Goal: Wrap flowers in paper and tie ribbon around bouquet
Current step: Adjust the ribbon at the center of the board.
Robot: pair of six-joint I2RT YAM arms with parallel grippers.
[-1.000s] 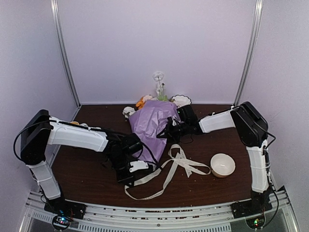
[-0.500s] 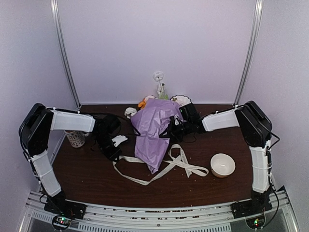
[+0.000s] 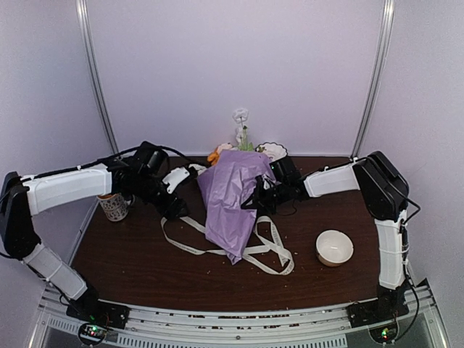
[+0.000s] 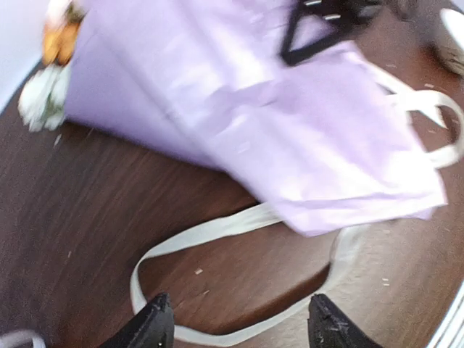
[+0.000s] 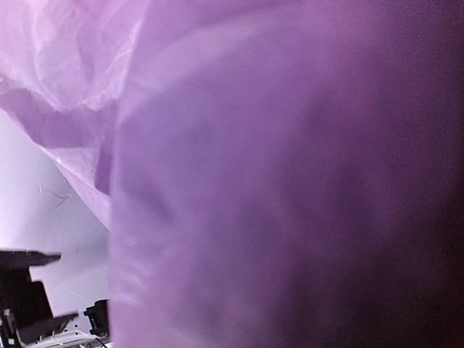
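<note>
From above, the bouquet (image 3: 230, 197) lies mid-table (image 3: 138, 268) with its wide end to the back, where flowers (image 3: 216, 154) poke out. The ribbon (image 3: 190, 246) loops flat on the wood, running under the bouquet's narrow end and showing on both sides of it. The left gripper (image 3: 176, 209) hangs just left of the bouquet, apart from it, over the ribbon's left loop. The right gripper (image 3: 259, 196) touches the bouquet's right edge. A mug (image 3: 114, 206) stands well left of the bouquet, a bowl (image 3: 334, 247) well right. Left wrist view: the left gripper (image 4: 239, 330) stands wide, nothing between its fingertips (image 4: 152, 326); beyond lie ribbon and bouquet, the right gripper pinched shut on the bouquet's far side. Right wrist view: the purple bouquet (image 5: 290, 181) fills nearly everything, close to the lens; the left gripper's open fingers show at the lower left
</note>
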